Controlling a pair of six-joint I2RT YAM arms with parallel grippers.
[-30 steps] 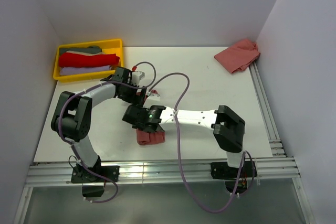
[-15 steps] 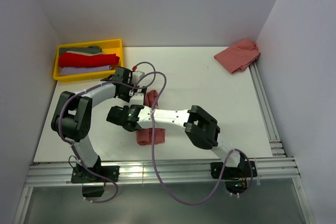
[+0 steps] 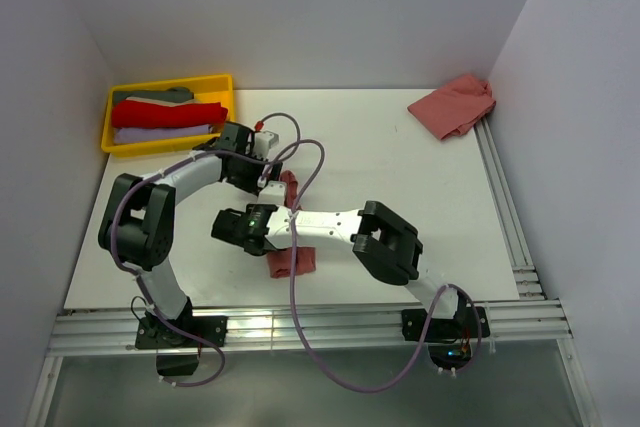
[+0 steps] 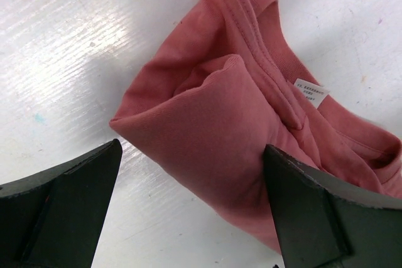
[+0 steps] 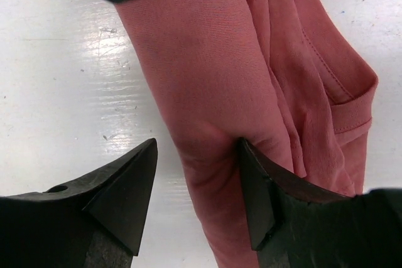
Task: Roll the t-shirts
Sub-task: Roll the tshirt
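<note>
Near edge of the table (image 3: pixel 400 157), left of centre: bundled t-shirt (image 3: pixel 292 262), my right claw (image 5: pixel 196 149) spread astride it, nothing pinched. Beyond, my left claw (image 4: pixel 191 149) spread likewise. Risk: the loose roll may unfurl if a finger drags cloth. Far right corner: second t-shirt (image 3: pixel 453 104), crumpled.

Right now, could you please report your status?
Left gripper open, right gripper open, both at partly rolled t-shirt. Second t-shirt crumpled, far right corner. Nothing in the way.

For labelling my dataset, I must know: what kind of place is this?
Probably a robotics lab test cell: a white table boxed in by plain walls, a left arm and right arm bolted to aluminium rails, and a yellow tray of folded clothes.
</note>
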